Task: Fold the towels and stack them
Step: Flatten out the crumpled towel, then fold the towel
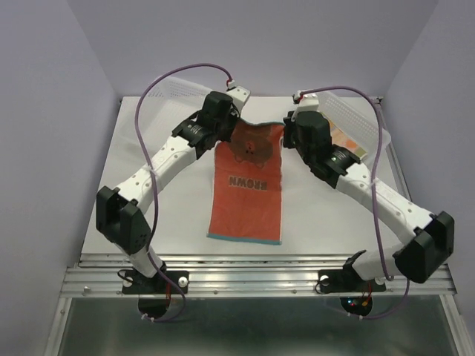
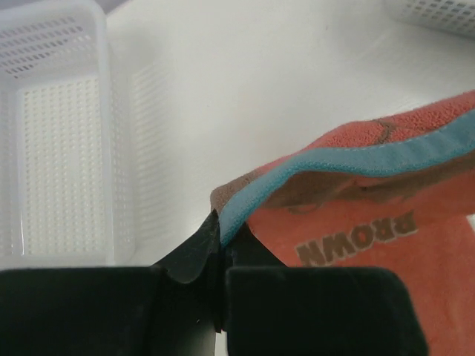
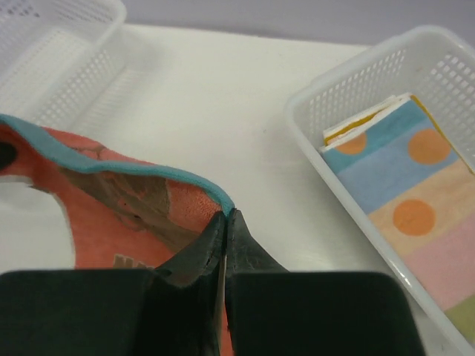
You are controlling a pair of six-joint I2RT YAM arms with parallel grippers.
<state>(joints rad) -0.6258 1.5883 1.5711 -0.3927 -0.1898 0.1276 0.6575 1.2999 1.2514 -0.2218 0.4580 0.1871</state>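
Observation:
An orange towel [image 1: 247, 193] with a teal hem, a bear print and the word BROWN lies lengthwise between the arms, its far edge lifted off the table. My left gripper [image 1: 230, 130] is shut on the towel's far left corner, with the teal hem [image 2: 334, 167] pinched at the fingertips of that gripper [image 2: 221, 230]. On the far right corner of the towel [image 3: 96, 215], my right gripper [image 1: 288, 127] is shut as well, and the hem ends right at its tips [image 3: 226, 215]. Folded pastel towels [image 3: 401, 178] with orange dots lie stacked in the right basket.
A clear mesh basket [image 2: 111, 111] with nothing in it stands at the far left [image 1: 174, 96]. A second mesh basket [image 3: 319, 96] at the far right [image 1: 352, 111] holds the folded stack. Grey walls close in the white table [image 1: 326, 215] on three sides.

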